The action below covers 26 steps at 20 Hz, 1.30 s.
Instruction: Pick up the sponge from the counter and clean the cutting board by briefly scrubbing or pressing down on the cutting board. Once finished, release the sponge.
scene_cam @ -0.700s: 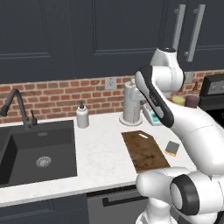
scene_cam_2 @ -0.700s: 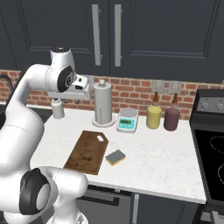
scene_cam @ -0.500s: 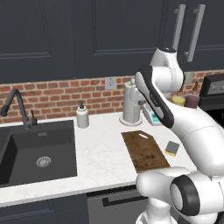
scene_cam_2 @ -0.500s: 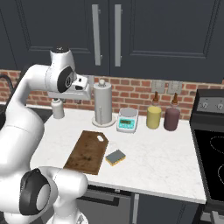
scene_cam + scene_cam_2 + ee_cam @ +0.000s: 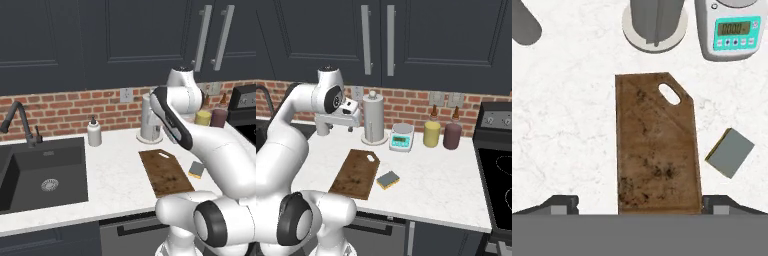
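Observation:
The dark brown cutting board (image 5: 356,173) (image 5: 165,172) (image 5: 654,145) lies on the white counter (image 5: 441,175), its slot hole toward the brick wall. Just right of it, apart from the board, lies the sponge (image 5: 387,180) (image 5: 196,170) (image 5: 730,152), grey-green top up over a yellow body. My gripper (image 5: 640,202) (image 5: 338,129) hangs high above the board's near end, open, with its fingertips (image 5: 562,202) spread wide and nothing between them.
A paper towel holder (image 5: 373,122) (image 5: 655,20) and a white-and-teal scale (image 5: 402,137) (image 5: 729,30) stand behind the board. Two bottles (image 5: 431,132) stand farther right, near the stove (image 5: 498,170). A soap bottle (image 5: 94,132) and the dark sink (image 5: 40,172) are to the left.

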Tool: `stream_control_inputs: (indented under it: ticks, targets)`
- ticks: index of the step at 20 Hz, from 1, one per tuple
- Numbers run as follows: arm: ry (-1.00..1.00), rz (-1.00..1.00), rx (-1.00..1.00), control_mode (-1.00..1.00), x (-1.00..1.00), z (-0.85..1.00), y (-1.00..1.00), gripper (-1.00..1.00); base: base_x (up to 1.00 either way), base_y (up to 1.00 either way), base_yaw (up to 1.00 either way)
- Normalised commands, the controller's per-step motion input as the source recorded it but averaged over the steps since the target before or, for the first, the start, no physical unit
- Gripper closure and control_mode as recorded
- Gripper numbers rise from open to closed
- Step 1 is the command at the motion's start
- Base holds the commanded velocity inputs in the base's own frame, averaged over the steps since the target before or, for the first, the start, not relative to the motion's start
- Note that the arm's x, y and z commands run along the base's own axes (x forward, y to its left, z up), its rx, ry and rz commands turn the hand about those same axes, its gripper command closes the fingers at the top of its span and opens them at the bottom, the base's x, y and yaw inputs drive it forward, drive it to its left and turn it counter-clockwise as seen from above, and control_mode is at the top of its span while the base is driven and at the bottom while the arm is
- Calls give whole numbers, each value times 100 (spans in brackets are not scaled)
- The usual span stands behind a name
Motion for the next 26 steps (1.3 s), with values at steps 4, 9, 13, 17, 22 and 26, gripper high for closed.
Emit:
stream_control_inputs:
  ticks: [4, 9, 13, 17, 22, 26]
  targets:
    - [22, -8, -2, -100, 4, -47, 0, -100, 0, 0, 0]
    - [8, -5, 0, -100, 4, -65, -28, -100, 0, 0, 0]
    - [0, -2, 0, -100, 3, -34, -31, -100, 0, 0, 0]
    - [0, -8, 0, -100, 0, -9, -17, -100, 0, 0, 0]
    - [0, -10, 0, -100, 0, -23, -28, -100, 0, 0, 0]
    - [7, -6, 0, -100, 6, -22, -14, -100, 0, 0, 0]
